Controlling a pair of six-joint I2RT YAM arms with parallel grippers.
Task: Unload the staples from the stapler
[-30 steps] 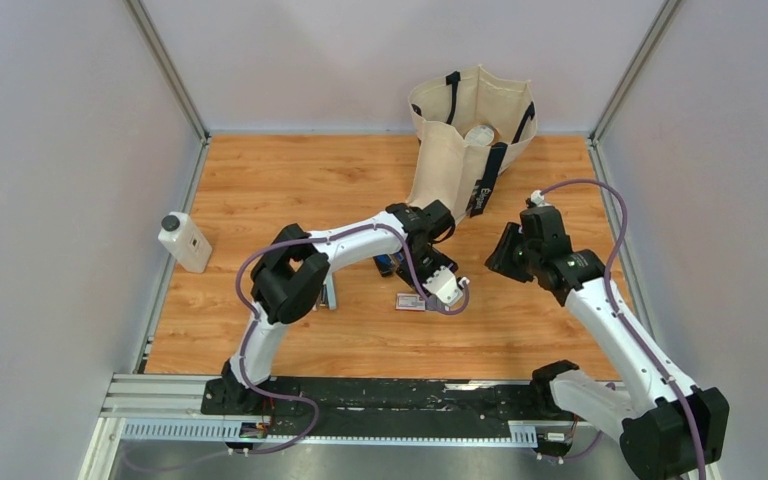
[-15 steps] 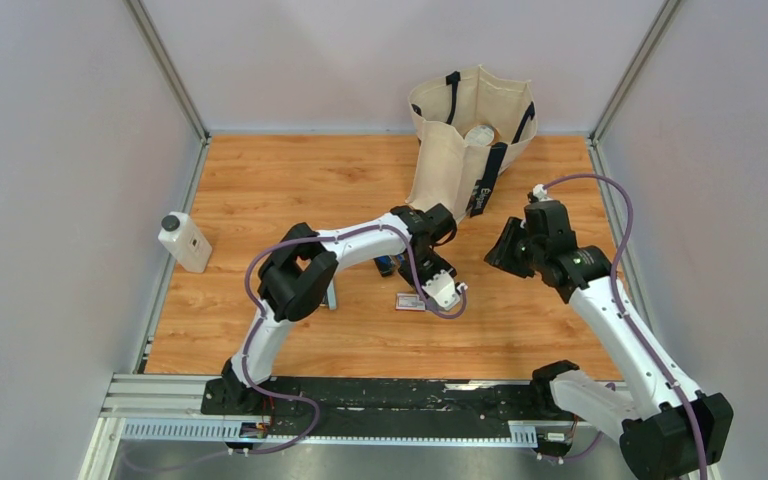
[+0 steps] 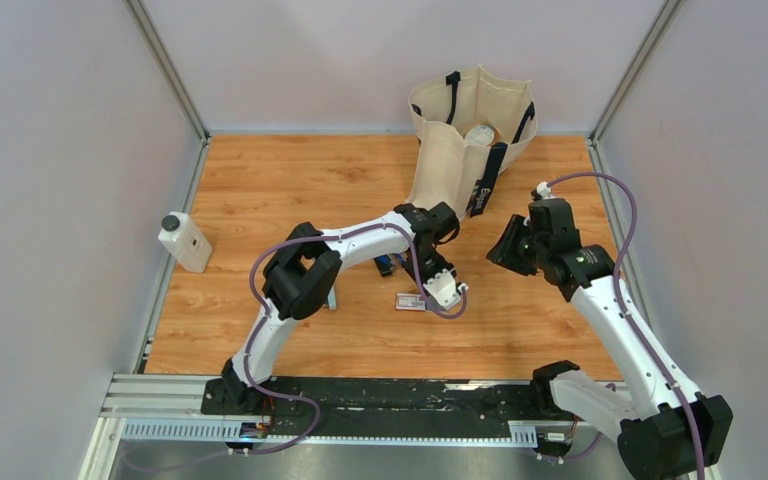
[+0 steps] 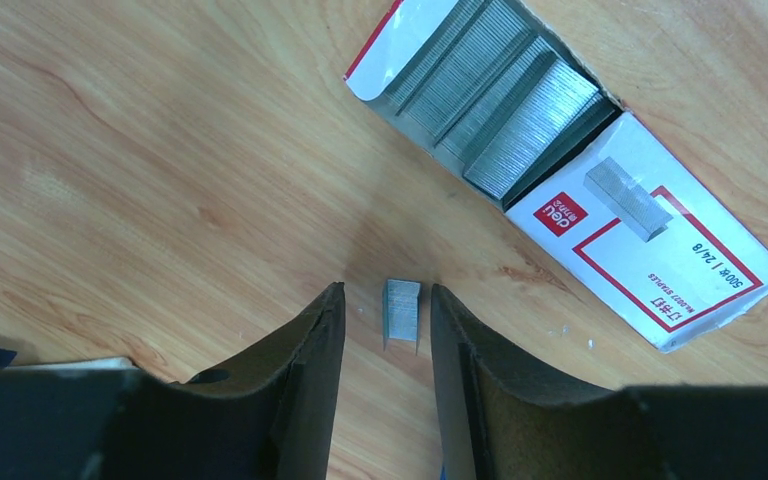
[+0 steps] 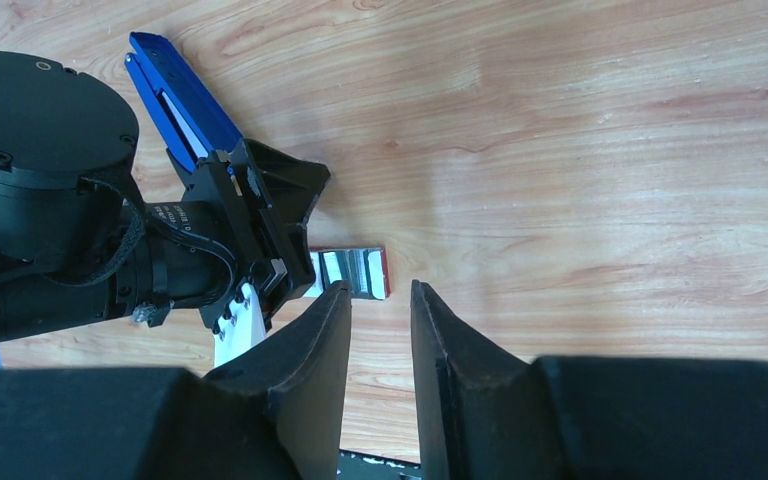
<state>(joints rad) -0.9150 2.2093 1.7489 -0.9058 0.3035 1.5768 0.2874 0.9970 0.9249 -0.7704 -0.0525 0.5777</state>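
Observation:
The dark-blue stapler (image 3: 387, 264) lies on the wood table just beyond my left arm's wrist. In the right wrist view the stapler (image 5: 182, 100) shows hinged apart into two blue arms. A short silver strip of staples (image 4: 403, 315) lies flat on the table between the fingers of my left gripper (image 4: 387, 292). That gripper is open, with a thin gap on each side of the strip. From above, the left gripper (image 3: 428, 283) points down beside the staple box. My right gripper (image 5: 379, 287) hovers off to the right, open with a narrow gap and nothing in it; the top view has the right gripper (image 3: 498, 260) well apart from the stapler.
A red-and-white staple box (image 4: 560, 150) lies open with rows of staples inside, close to the left fingers. A canvas tote bag (image 3: 460, 140) stands at the back. A white bottle (image 3: 185, 242) sits at the left edge. A pale grey oblong object (image 3: 331, 295) lies under the left arm.
My left gripper's jaws have narrowed around the strip of staples while the left arm shifted slightly. The right arm has drifted a little up.

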